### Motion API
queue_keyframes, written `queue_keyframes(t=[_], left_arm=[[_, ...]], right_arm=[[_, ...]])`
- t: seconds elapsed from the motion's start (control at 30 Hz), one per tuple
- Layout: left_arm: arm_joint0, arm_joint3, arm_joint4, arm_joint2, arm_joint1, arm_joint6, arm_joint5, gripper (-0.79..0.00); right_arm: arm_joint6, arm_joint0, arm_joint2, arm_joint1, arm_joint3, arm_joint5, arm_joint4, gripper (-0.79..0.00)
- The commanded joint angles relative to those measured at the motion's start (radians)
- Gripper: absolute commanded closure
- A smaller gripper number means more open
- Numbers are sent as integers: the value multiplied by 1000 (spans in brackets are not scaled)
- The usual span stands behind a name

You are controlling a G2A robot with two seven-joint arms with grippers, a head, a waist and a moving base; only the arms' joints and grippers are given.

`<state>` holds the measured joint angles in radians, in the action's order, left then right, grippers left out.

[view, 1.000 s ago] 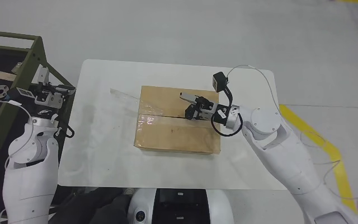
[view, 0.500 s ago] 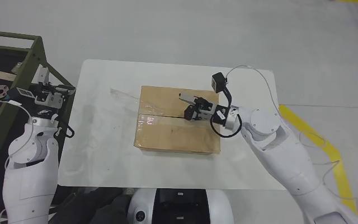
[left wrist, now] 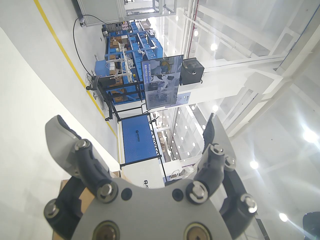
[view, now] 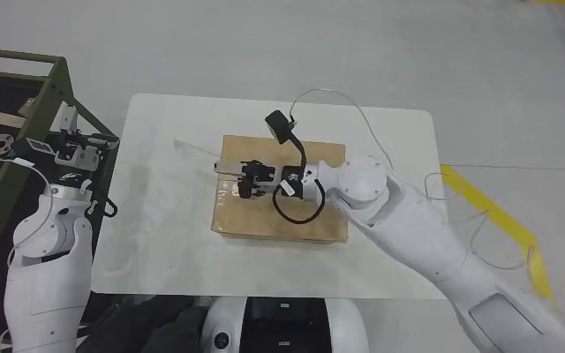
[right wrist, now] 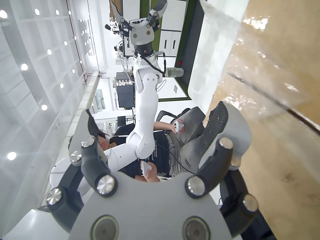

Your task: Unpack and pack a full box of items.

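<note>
White table (view: 159, 229), one cardboard box (view: 256, 222)

Matt cardboard box (view: 275, 217), glossy crinkled clear tape (right wrist: 255, 58)

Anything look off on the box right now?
Yes: a strip of clear tape juts off the left end of the cardboard box over the table, crinkled and apparently loose rather than flat along the seam. The open right gripper hovers by that end.

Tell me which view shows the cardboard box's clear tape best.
The right wrist view: the clear tape lies close, wrinkled, over the seam of the cardboard box. The top view shows it small and glossy. The left wrist view faces the ceiling.
</note>
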<state>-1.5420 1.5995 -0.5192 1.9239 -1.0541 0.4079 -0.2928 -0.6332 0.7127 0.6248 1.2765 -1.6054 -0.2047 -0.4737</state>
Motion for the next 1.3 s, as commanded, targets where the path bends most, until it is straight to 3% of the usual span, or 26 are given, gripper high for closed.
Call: queue_keyframes(t=[0.0,0.47,1.0,1.27], left_arm=[[0,0,0,0,0,0,0,-785],[0,0,0,0,0,0,0,-785],[0,0,0,0,0,0,0,-785],[0,0,0,0,0,0,0,-785]], right_arm=[[18,-27,-38,22,19,-4,8,-785],[166,-135,-154,150,172,-75,25,-785],[143,-165,-172,236,312,-129,2,-785],[148,-135,-136,237,294,-170,46,-785]])
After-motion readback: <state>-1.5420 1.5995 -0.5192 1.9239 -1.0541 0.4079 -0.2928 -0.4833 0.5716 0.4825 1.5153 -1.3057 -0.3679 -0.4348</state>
